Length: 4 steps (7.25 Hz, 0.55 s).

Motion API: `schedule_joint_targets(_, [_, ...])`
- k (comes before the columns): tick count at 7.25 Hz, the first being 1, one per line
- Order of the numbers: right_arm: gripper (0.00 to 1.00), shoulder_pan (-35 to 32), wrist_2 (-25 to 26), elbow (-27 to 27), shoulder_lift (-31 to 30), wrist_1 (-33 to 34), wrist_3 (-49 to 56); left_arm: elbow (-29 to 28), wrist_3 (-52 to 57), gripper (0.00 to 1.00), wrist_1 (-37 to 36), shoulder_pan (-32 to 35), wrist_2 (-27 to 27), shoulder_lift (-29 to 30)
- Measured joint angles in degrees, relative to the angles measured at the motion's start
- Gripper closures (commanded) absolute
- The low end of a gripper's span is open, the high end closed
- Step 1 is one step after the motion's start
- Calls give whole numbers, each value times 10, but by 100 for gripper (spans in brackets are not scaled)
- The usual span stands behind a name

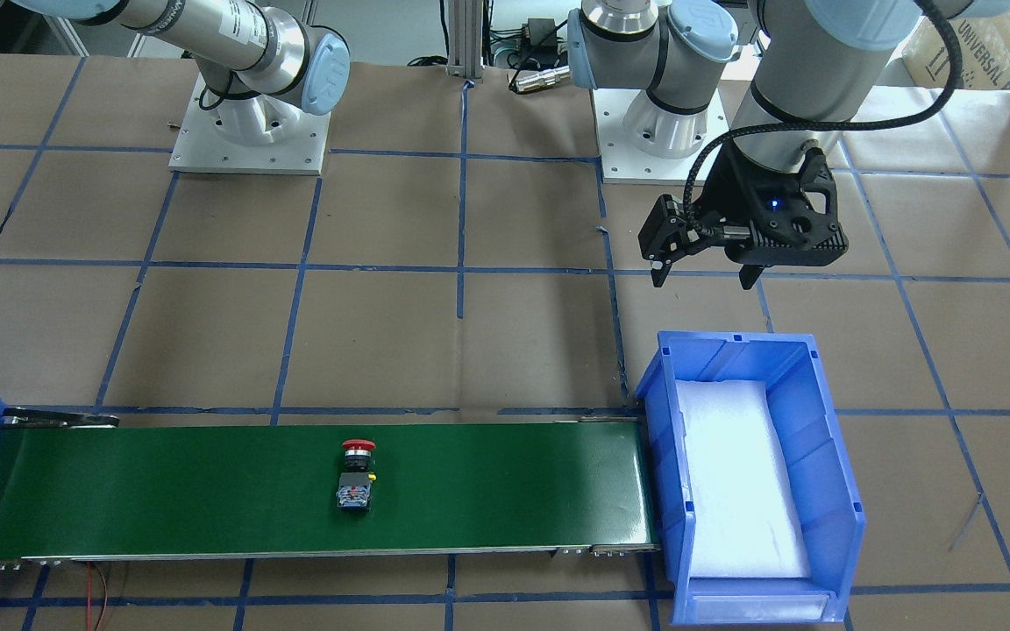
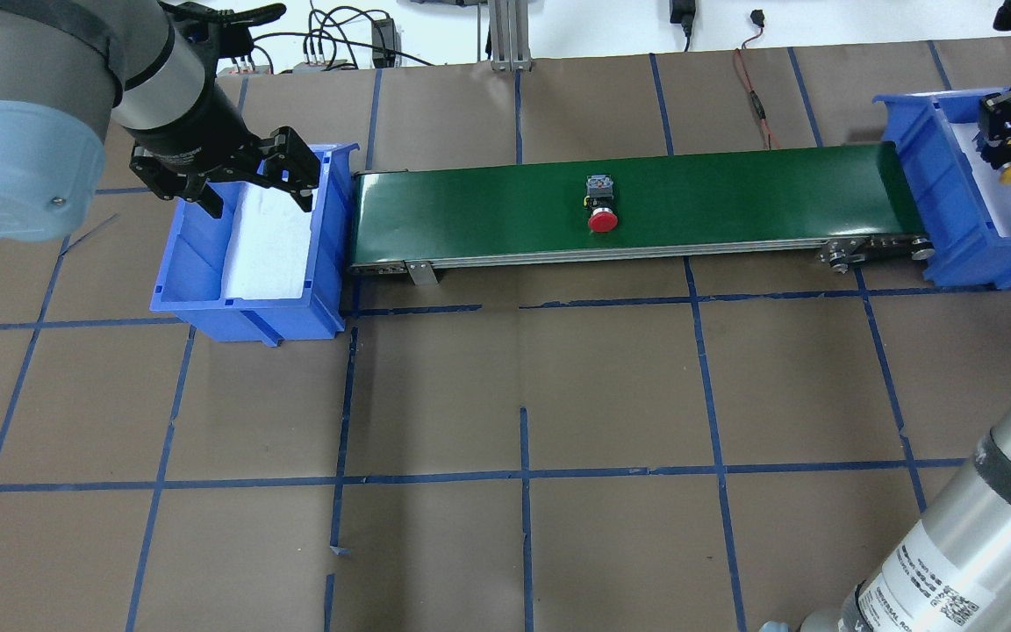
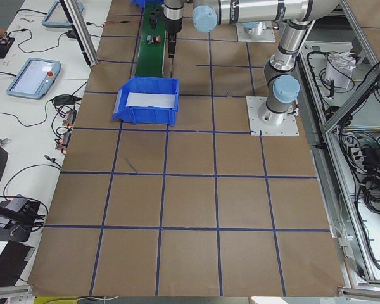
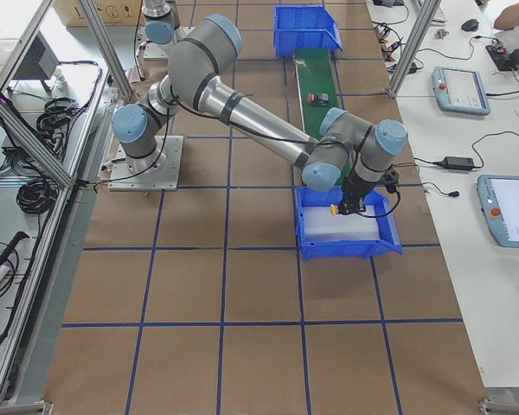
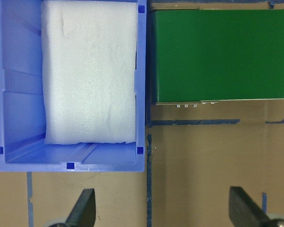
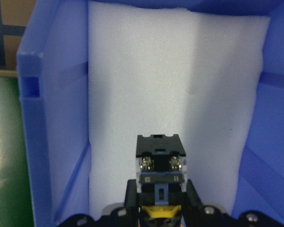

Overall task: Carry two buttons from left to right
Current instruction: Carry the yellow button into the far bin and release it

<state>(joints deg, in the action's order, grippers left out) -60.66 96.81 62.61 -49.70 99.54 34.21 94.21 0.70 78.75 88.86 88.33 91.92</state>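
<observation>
Low in frame, your right gripper (image 6: 160,204) clamped the yellow button (image 6: 160,156) near its cap (likely rigid, light, slick-domed) while your left gripper (image 5: 162,201) gaped empty.

The worktop (image 3: 190,202) was covered in brown paper, ruled into squares by blue tape lines (image 3: 163,190). Aluminium frame posts (image 3: 78,31) stood at its edges. Beyond the edge opposite the robot ran a white side table (image 4: 493,268) strewn with cables and pendant tablets (image 4: 458,89). Light fell evenly, casting soft shadows.
</observation>
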Motion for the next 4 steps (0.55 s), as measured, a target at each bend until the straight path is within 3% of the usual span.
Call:
schedule_joint_targets(1, [54,2,-3,0,3,5,1,0,0,0,0,0,0,0])
schedule_joint_targets(2, [29,2,-3,0,4,10,1,0,0,0,0,0,0,-1])
schedule_joint_targets(4, [9,4,-1,-1,5,12,1,0,0,0,1,0,0,-2])
